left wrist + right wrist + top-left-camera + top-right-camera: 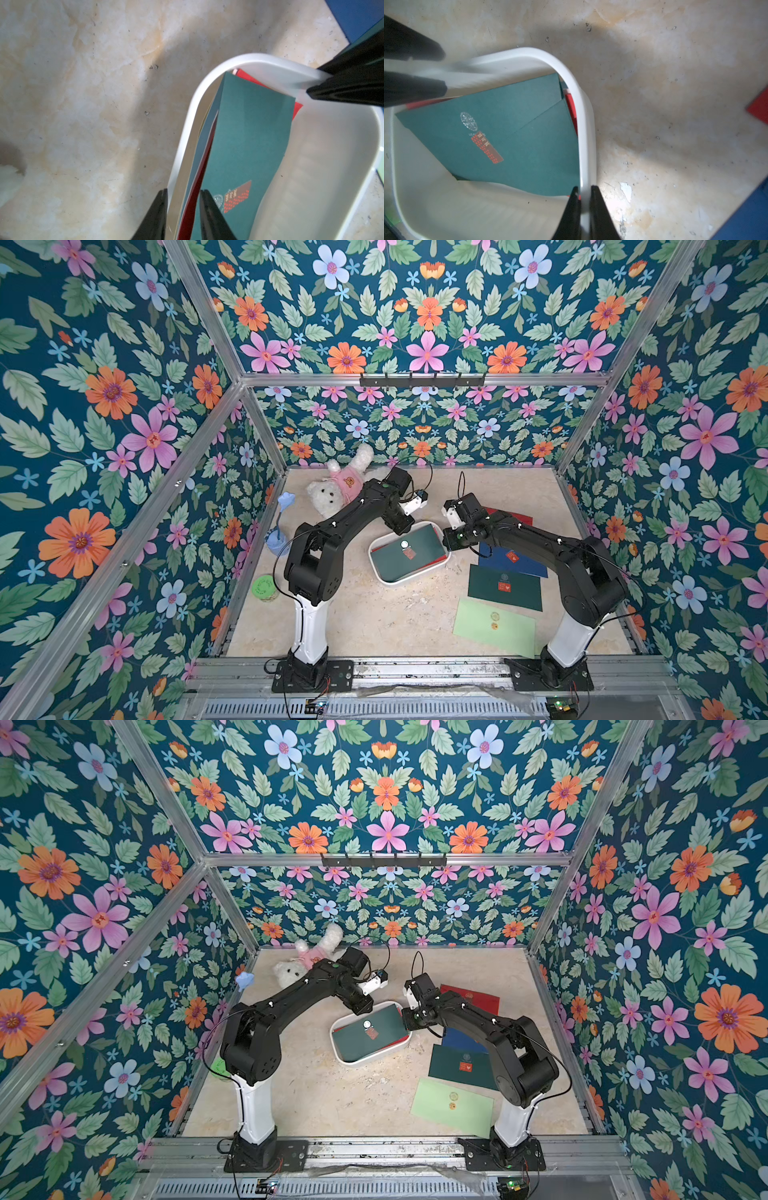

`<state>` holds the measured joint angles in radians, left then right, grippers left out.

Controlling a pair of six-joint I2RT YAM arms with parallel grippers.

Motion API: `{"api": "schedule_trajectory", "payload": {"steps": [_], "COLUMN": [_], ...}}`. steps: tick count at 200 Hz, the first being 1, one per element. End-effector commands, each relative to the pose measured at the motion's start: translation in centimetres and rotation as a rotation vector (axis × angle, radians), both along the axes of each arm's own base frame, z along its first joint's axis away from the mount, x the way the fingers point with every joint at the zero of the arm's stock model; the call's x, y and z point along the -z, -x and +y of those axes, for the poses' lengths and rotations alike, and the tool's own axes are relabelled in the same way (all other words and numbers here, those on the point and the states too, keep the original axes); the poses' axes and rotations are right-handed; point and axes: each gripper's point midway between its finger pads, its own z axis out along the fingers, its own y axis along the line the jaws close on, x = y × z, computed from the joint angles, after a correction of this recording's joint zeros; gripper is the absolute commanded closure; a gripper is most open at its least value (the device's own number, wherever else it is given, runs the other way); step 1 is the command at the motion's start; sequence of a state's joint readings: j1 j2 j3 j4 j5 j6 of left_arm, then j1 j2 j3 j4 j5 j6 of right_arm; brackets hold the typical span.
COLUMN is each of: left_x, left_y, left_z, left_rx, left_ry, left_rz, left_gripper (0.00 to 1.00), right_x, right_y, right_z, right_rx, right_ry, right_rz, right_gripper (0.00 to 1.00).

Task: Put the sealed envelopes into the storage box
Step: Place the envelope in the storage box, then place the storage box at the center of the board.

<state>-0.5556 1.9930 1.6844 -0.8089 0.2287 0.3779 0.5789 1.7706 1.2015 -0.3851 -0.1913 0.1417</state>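
Observation:
The white storage box (399,581) (361,1061) sits mid-table. Inside it a dark green sealed envelope (405,558) (508,135) leans on a red one (297,108). My left gripper (184,192) (410,528) is open at the box's far corner, its jaws apart around the wall (207,83) and the envelopes' edges. My right gripper (584,188) (446,543) is shut on the box's right rim (571,70). To the right on the table lie a red envelope (515,518), a navy one (515,562), a dark green one (505,587) and a light green one (494,626).
A white plush toy (340,485) lies at the back left. A blue flower cup (276,539) and a round green container (264,588) stand along the left wall. Metal frame rails border the table.

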Motion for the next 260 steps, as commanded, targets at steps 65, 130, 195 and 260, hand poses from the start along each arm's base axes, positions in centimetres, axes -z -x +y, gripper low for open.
{"api": "schedule_trajectory", "payload": {"steps": [65, 130, 195, 260], "left_x": [1.1, 1.3, 0.6, -5.9], "left_y": [1.2, 2.6, 1.6, -2.0], "left_z": [-2.8, -4.1, -4.1, -2.0], "left_rx": [-0.017, 0.024, -0.011, -0.193], "left_ry": [0.095, 0.148, 0.15, 0.173], "left_rz": [0.021, 0.072, 0.027, -0.161], "left_gripper": [0.68, 0.68, 0.67, 0.6], "right_x": [-0.6, -0.4, -0.2, 0.1], "right_y": [-0.6, -0.6, -0.6, -1.6], "right_z": [0.5, 0.5, 0.4, -0.4], "right_rx": [0.021, 0.031, 0.046, 0.19], "right_ry": [-0.034, -0.033, -0.034, -0.075], "right_rz": [-0.017, -0.012, -0.006, 0.019], "right_gripper": [0.87, 0.87, 0.87, 0.88]}}
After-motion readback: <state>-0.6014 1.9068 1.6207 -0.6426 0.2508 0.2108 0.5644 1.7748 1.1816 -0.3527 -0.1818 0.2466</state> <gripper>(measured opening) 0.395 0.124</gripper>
